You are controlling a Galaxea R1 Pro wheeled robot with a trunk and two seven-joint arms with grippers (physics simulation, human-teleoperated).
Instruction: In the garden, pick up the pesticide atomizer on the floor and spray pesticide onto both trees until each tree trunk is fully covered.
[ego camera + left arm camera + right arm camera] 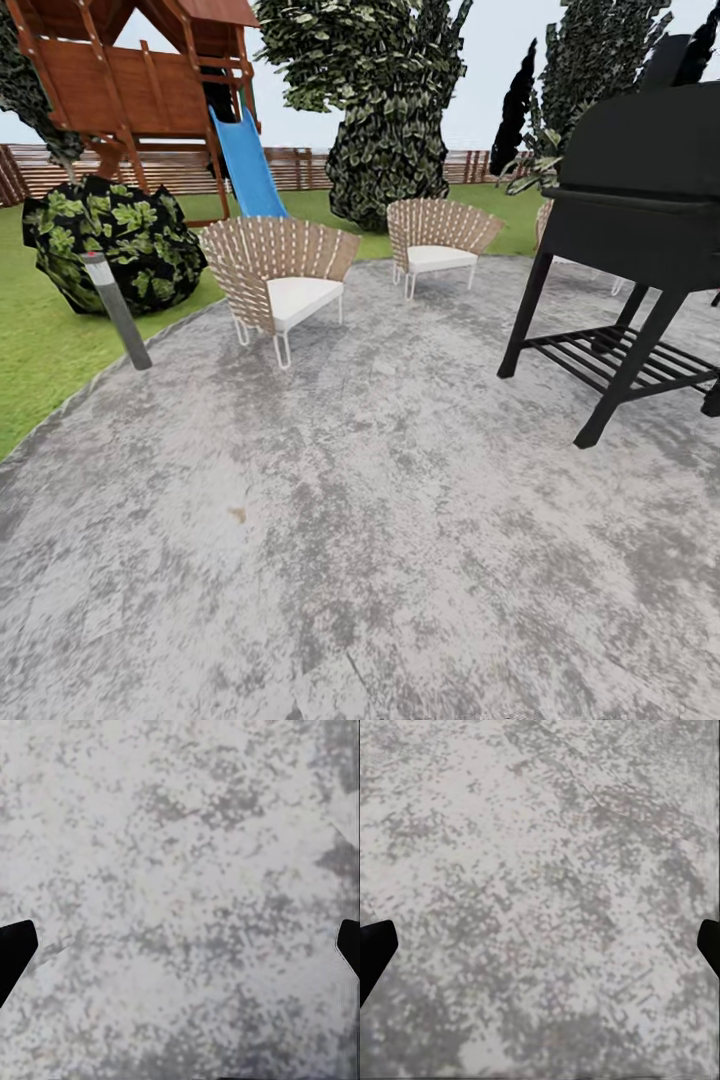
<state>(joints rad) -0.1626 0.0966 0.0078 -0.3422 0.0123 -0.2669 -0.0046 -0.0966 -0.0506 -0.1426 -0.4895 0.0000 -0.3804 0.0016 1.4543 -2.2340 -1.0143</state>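
While we roll across the grey patio (pixel 400 560) toward the lawn (pixel 40 340), both grippers (pixel 180 952) (pixel 540 952) hang wide apart, empty, ready for the atomizer.

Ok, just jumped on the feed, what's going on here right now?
Nothing is being handled. The robot stands on a grey stone patio facing two woven chairs, a black grill and a playset with a blue slide. The left gripper and the right gripper are open and empty, looking at bare paving.
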